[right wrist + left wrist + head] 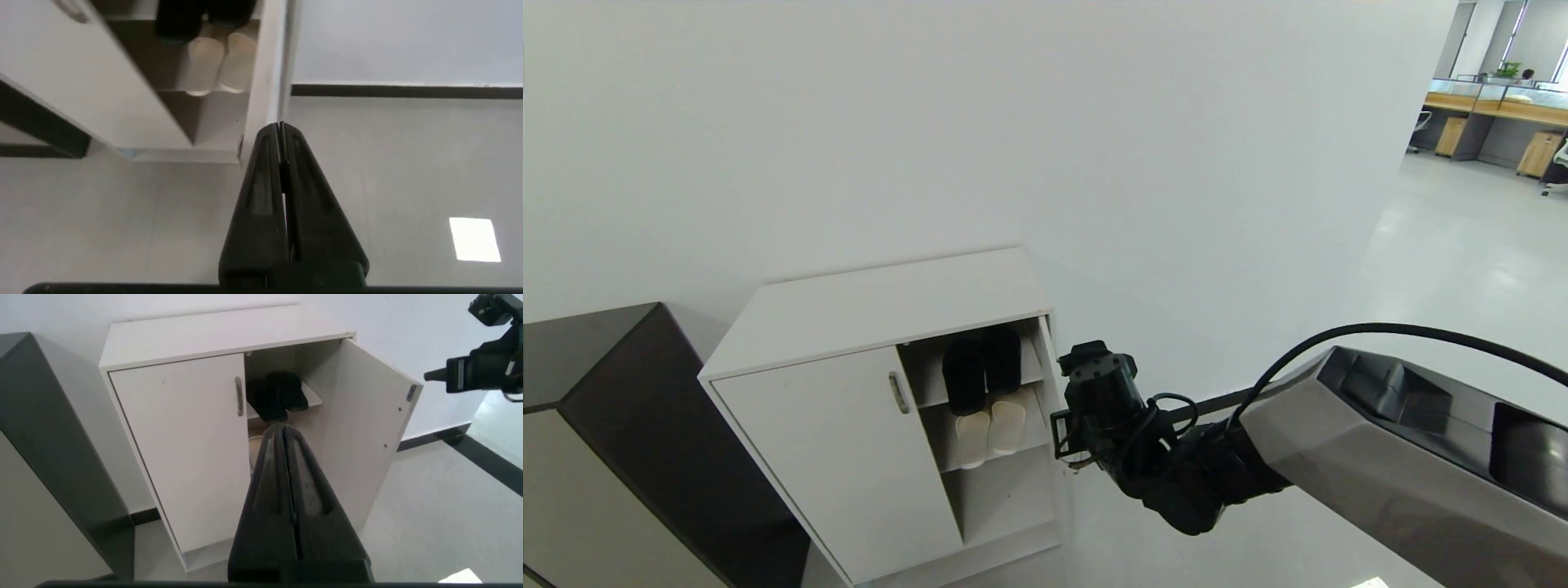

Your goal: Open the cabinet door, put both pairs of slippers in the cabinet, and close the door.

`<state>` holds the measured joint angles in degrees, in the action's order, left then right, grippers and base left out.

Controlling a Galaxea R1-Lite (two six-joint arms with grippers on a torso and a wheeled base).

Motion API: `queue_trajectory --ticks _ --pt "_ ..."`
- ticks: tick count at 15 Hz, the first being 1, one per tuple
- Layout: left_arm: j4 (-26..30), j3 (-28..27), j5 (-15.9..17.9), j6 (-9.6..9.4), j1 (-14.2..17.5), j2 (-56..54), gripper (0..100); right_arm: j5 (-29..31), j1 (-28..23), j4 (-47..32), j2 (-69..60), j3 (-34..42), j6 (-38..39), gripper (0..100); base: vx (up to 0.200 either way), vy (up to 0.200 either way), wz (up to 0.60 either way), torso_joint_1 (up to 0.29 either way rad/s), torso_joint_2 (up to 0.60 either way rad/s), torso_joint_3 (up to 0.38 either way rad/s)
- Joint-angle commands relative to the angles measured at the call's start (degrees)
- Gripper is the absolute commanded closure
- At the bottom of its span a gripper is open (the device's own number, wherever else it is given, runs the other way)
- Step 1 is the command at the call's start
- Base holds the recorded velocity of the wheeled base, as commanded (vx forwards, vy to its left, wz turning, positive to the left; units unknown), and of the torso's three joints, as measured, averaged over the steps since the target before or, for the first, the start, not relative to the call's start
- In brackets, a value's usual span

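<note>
Wall [1094, 122]: plain white, straight ahead of the right gripper [282, 126] and rising well above it.
Baseboard [409, 90]: black strip along the wall's foot, just beyond the gripper's tip.
Floor [122, 212]: pale grey, glossy, beneath the gripper.
Light patch [474, 238]: bright square on the floor, nearer the robot than the tip and off to one side.
Dark unit [662, 441]: dark top and side, pale front panel, well off to the gripper's left, against the wall.
Far to the gripper's right, past the wall's end:
- wooden desks [1494, 110] with glass screens
- a green plant [1508, 69] on top
- a wood drawer unit [1539, 153]
- a chair [1419, 122], partly seen
</note>
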<state>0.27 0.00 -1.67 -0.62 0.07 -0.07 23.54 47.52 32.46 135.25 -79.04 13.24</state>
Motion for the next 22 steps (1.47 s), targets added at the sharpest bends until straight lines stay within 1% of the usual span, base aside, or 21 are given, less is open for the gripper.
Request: queue_trajectory --ticks 1,3,10,19,22 --pt "0.0 0.0 -0.1 0.01 0.0 0.1 100 -0.1 1.3 0.1 -2.9 1.7 0.1 100 0.0 0.0 0.0 0.0 0.0 0.0" --pt "0.0 0.0 0.0 0.01 0.0 0.1 100 -2.0 1.6 0.2 -5.9 4.2 0.1 100 0.0 0.0 0.0 0.0 0.0 0.0" --pt "0.0 0.0 -0.1 0.01 0.0 0.1 100 -2.3 1.6 0.3 -8.5 7.2 -1.5 100 0.0 0.0 0.0 0.0 0.0 0.0" --pt "0.0 0.0 0.0 0.01 0.0 0.1 100 -2.4 1.7 0.6 -8.0 7.6 -1.6 100 0.0 0.0 0.6 0.001 0.0 0.002" --pt "0.0 0.0 0.0 0.01 0.0 0.1 100 -1.8 0.6 3.7 -7.2 8.6 -3.5 100 0.0 0.0 0.0 0.0 0.0 0.0"
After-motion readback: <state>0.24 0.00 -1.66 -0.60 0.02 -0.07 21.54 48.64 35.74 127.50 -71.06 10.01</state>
